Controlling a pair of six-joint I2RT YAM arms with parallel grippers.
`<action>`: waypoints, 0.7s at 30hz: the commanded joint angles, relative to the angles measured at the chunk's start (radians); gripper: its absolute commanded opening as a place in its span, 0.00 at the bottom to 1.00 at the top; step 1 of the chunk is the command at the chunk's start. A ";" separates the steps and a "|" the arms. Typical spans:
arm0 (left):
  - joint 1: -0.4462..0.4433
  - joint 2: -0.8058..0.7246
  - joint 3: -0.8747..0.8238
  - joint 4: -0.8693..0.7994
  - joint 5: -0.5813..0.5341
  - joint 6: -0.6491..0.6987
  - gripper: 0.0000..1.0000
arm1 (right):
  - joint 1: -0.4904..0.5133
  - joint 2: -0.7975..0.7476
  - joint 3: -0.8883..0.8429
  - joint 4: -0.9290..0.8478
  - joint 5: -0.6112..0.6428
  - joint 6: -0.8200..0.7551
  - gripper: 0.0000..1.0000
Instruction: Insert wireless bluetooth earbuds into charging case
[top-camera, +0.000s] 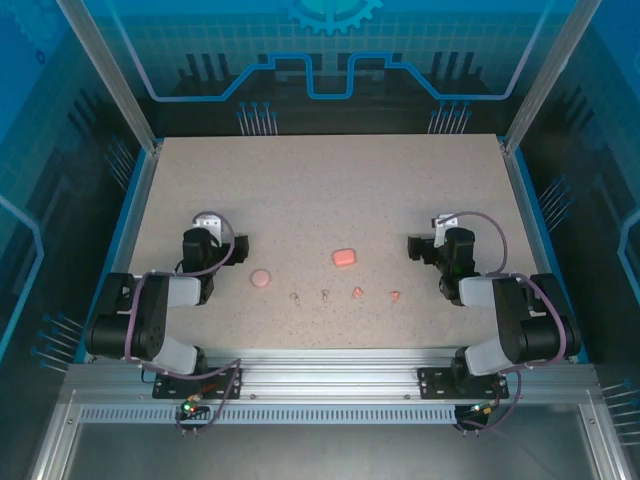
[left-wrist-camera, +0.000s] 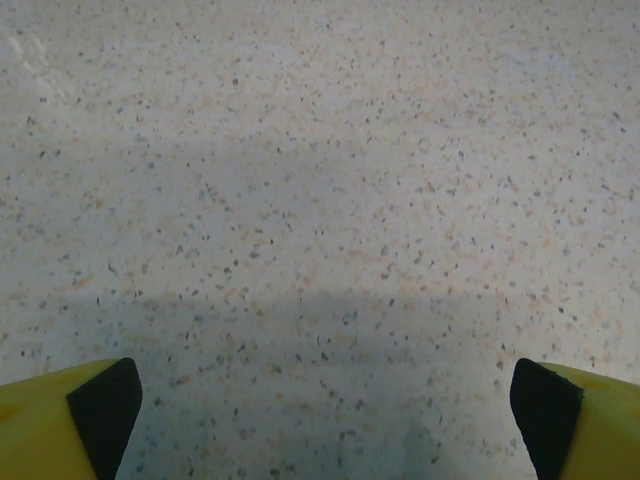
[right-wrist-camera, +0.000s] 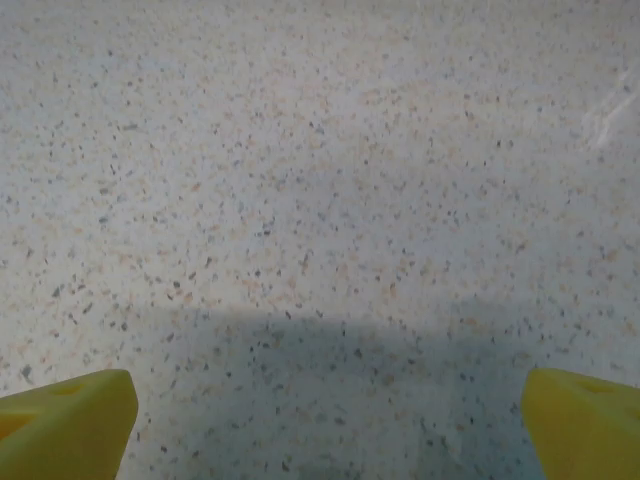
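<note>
The left gripper is seen spread wide above bare table, nothing held or touched; the right gripper is likewise released. The earbuds (four tiny pieces) are laid in a row between the arms, near two pink cases; open room is left toward the far edge.

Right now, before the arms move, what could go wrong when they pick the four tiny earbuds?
The two pale stemmed earbuds nearly blend into the speckled table, so a grasp may miss them.
The two salmon-pink nub earbuds are tiny beside the wide-open left gripper and right gripper; fingers may push them away.
The round pink case and oblong pink case lie loose and may slide.
</note>
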 joint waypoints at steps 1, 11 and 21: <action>-0.014 0.025 0.040 0.126 0.006 -0.037 0.99 | 0.000 0.024 0.042 0.126 0.029 -0.031 1.00; -0.014 0.024 0.043 0.120 0.005 -0.036 0.99 | -0.001 0.024 0.042 0.127 0.029 -0.032 1.00; -0.026 0.026 0.043 0.119 0.005 -0.023 0.99 | -0.002 0.024 0.042 0.125 0.027 -0.030 1.00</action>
